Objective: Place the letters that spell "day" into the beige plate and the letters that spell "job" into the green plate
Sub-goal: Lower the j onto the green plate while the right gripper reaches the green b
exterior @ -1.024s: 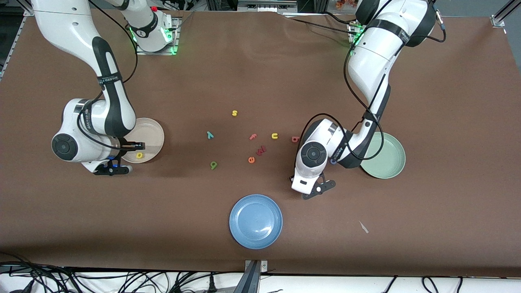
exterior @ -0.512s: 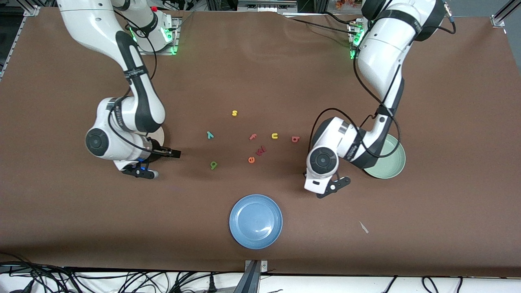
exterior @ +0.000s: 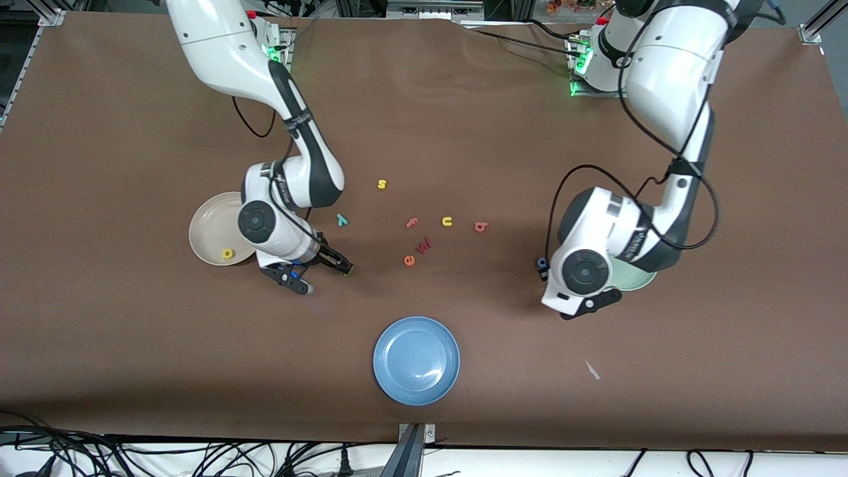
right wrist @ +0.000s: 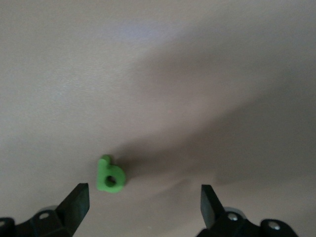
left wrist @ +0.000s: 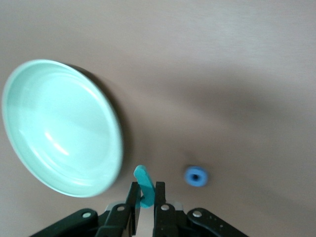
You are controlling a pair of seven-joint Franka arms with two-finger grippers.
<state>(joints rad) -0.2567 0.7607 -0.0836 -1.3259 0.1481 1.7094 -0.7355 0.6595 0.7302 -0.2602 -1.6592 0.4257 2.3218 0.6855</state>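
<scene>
My left gripper (left wrist: 145, 186) is shut on the teal "j" (left wrist: 143, 178), which stands up between its fingers above the table, beside the green plate (left wrist: 59, 128) (exterior: 635, 279). The blue "o" (left wrist: 197, 176) (exterior: 542, 264) lies on the table by that hand. My right gripper (right wrist: 143, 197) (exterior: 336, 263) is open and low over the green "d" (right wrist: 110, 175), which sits close to one finger. The yellow "a" (exterior: 228, 253) lies in the beige plate (exterior: 212, 228). The teal "y" (exterior: 342, 220) and the pinkish "b" (exterior: 481, 226) lie mid-table.
Other letters lie mid-table: a yellow "s" (exterior: 381, 184), a pink "f" (exterior: 411, 223), a yellow "u" (exterior: 447, 221), an orange "e" (exterior: 409, 260) and a red letter (exterior: 424, 246). A blue plate (exterior: 416, 360) sits nearer the front camera. The left arm covers most of the green plate.
The right gripper left the yellow "a" in the beige plate, opened wide and swung over to the green "d". The left arm carried the "j" toward the green plate, uncovering the blue "o".
</scene>
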